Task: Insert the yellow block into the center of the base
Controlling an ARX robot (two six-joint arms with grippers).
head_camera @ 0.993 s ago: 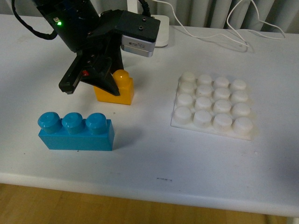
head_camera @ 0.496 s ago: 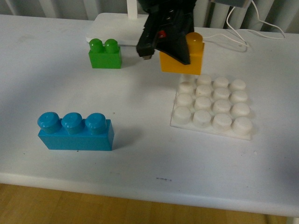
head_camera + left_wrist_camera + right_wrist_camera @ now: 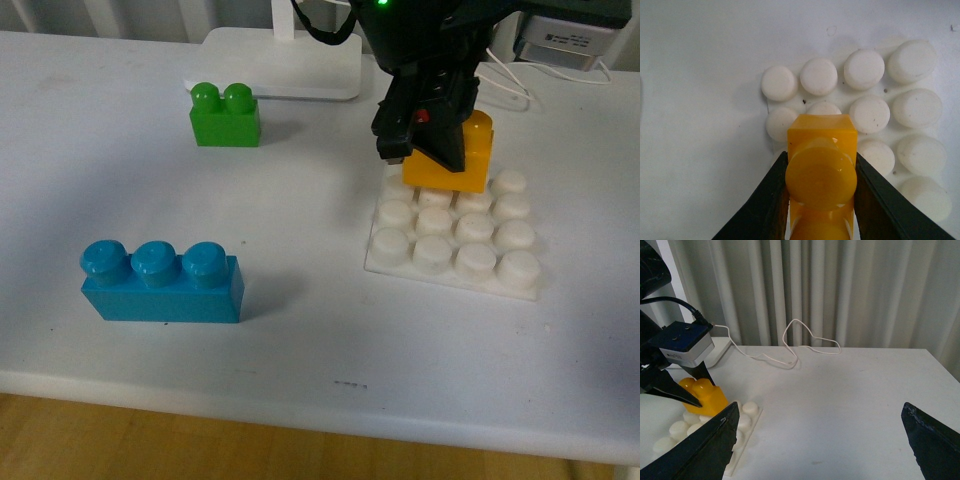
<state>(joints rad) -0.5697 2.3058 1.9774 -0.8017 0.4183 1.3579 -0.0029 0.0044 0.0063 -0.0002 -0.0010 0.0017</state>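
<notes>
My left gripper (image 3: pixel 440 150) is shut on the yellow block (image 3: pixel 468 160), holding it over the far left part of the base (image 3: pixel 400 265). In the left wrist view the yellow block (image 3: pixel 821 165) sits squeezed between the two black fingers (image 3: pixel 765 200), above the white studs of the base (image 3: pixel 865 69); whether it touches them I cannot tell. My right gripper (image 3: pixel 820 440) is open with nothing between its fingers, off to the right of the base (image 3: pixel 742 430), and from there the yellow block (image 3: pixel 705 392) shows at the left.
A blue three-stud brick (image 3: pixel 163 280) lies at the front left. A green two-stud brick (image 3: pixel 225 113) stands at the back, next to a white lamp foot (image 3: pixel 290 65). White cables (image 3: pixel 545 70) trail across the far right of the table.
My left gripper has carried the yellow block up from the table at the left, rightward and down, so that it now hangs over the base's far left studs.
</notes>
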